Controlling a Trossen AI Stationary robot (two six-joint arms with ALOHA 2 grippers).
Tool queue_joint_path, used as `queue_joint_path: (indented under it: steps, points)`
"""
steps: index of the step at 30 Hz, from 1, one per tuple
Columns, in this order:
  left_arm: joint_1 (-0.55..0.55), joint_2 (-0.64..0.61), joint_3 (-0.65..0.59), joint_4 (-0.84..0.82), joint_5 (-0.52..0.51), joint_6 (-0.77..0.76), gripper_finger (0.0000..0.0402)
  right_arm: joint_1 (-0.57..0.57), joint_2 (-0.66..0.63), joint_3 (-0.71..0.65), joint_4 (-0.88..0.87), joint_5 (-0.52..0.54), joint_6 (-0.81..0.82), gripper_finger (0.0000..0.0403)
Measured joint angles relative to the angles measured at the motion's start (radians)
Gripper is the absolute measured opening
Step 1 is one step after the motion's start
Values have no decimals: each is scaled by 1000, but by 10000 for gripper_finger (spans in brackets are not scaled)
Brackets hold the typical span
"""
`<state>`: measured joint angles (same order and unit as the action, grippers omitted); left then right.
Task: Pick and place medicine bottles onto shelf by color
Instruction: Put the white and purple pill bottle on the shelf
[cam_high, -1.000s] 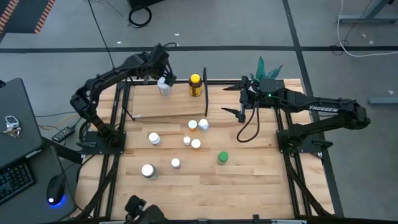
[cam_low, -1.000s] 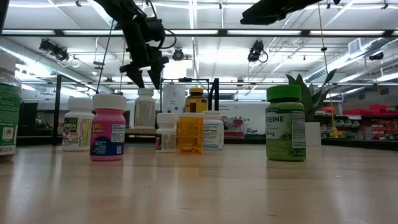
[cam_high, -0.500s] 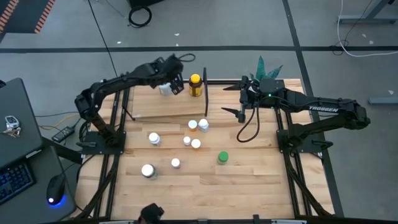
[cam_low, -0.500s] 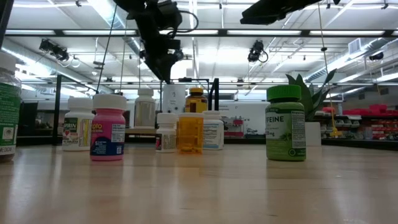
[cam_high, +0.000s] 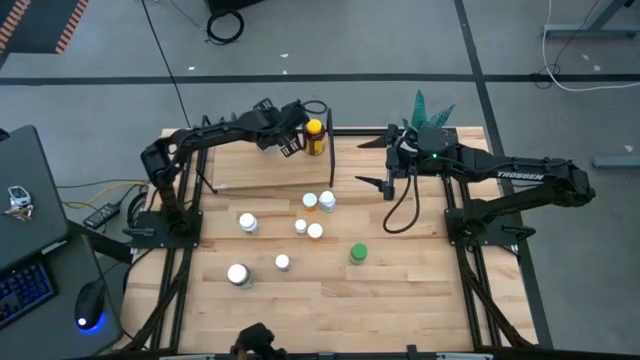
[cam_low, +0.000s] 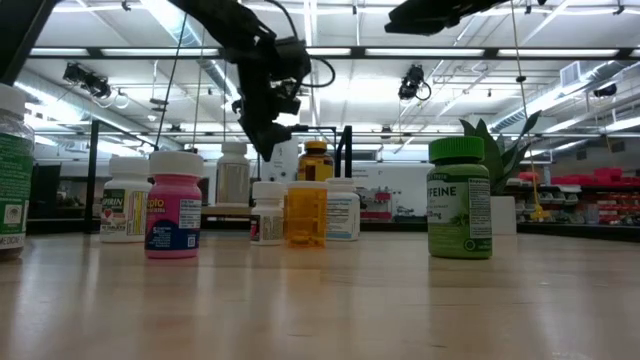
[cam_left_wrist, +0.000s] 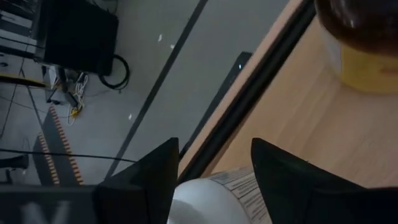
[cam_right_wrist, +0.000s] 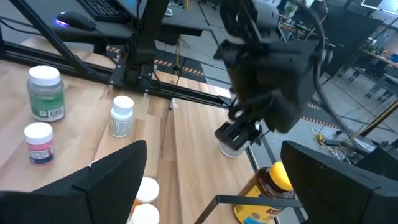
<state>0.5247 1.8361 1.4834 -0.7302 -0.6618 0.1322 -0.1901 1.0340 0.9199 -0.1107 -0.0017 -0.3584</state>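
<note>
Note the left hand (cam_high: 290, 143) at upper centre of the high view, now shifted right along the shelf (cam_high: 260, 175) and brought close beside the amber bottle with yellow cap (cam_high: 314, 137). Note also its fingers (cam_left_wrist: 143, 180), narrowed from wide apart to roughly half open. In the left wrist view, find the white medicine bottle (cam_left_wrist: 217, 196) between and beyond the fingers. In the low view, find the same bottle (cam_low: 232, 172) standing upright on the shelf, left of centre, with the hand (cam_low: 265, 148) above it and slightly to the right. Treat contact as undetermined; record no bottle lifted.

Read this as one white bottle already delivered to the shelf, left of the amber one, with re-adjustment or withdrawal probably next.

Count the green bottle (cam_high: 358, 254) and several white bottles as still loose on the tabletop (cam_high: 400, 290).

Observe the left arm stretched out low over the shelf's far edge, wrist angled downward. Locate the right hand (cam_high: 388, 183) right of centre, waiting above the tabletop, fingers fully spread, empty.
</note>
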Motion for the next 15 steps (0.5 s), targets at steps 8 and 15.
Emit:
queue_joint_path:
  steps: [8, 15]
  points:
    - [0, 31, 0, -35, -44, 87, 192, 0, 0, 0, 0, 0, 0, 379]
    - [0, 31, 0, -101, -53, 123, 192, 0, 0, 0, -15, 0, 8, 379]
